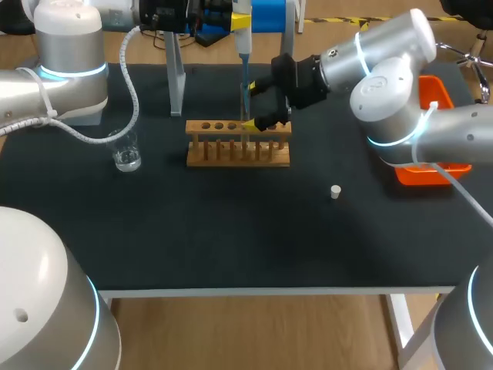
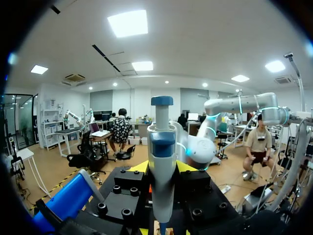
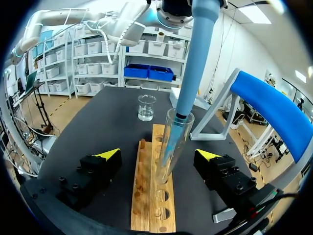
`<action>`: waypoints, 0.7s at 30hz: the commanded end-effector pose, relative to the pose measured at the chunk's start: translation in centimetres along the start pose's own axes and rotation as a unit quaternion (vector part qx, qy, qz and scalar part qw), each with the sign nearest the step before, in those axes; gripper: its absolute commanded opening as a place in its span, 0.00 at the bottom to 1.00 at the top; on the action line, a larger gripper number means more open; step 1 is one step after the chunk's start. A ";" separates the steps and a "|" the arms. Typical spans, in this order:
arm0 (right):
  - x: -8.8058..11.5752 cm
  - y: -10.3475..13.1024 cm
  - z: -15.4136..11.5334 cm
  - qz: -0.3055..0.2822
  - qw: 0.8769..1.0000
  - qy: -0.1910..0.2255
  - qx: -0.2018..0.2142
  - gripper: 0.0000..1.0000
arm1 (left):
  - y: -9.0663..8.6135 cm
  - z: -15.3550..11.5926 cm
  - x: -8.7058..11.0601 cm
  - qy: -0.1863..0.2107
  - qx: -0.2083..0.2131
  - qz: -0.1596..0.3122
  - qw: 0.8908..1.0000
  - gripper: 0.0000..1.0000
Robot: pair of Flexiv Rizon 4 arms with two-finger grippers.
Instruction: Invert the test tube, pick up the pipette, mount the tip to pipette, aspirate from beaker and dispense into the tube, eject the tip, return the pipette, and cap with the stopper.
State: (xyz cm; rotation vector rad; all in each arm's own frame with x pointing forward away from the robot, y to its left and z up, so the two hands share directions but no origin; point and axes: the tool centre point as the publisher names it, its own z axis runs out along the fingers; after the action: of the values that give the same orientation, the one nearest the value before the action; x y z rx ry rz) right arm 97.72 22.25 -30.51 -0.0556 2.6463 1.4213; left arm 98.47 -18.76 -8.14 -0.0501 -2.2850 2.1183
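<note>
Nearest on the black tabletop lies a small white stopper, well apart from everything else. Farther back stands the wooden test tube rack. A clear glass beaker with a little clear liquid sits off to its left.

The right gripper is spread wide, one finger on each side of the rack. Its wrist view shows the clear test tube standing in a rack hole, apart from both fingers. The blue pipette reaches down into its mouth.

Farthest back, the left gripper pinches the pipette's body. That grip is plain in the left wrist view.
</note>
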 end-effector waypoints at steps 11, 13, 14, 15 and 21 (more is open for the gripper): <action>-0.1 0.0 0.0 0.000 1.000 0.002 0.001 1.00 | -1.4 0.0 0.3 -0.004 -0.016 0.003 1.000 0.00; -0.1 0.0 0.0 0.000 1.000 0.002 0.001 1.00 | -1.6 0.0 0.3 -0.005 -0.017 0.004 1.000 0.00; -0.1 0.0 0.0 0.000 1.000 0.002 0.001 1.00 | -1.6 0.0 0.3 -0.005 -0.018 0.004 1.000 0.00; -0.1 0.0 0.0 0.000 1.000 0.002 0.001 1.00 | -1.7 0.0 0.3 -0.005 -0.019 0.005 1.000 0.00; -0.1 0.0 0.0 0.000 1.000 0.002 0.001 1.00 | -2.3 0.0 0.4 -0.007 -0.025 0.008 1.000 0.00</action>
State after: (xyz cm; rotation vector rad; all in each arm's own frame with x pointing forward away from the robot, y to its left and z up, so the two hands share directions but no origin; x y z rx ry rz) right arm 97.73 22.27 -30.51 -0.0556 2.6465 1.4211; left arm 98.23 -18.95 -6.30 -0.0572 -2.3439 2.0838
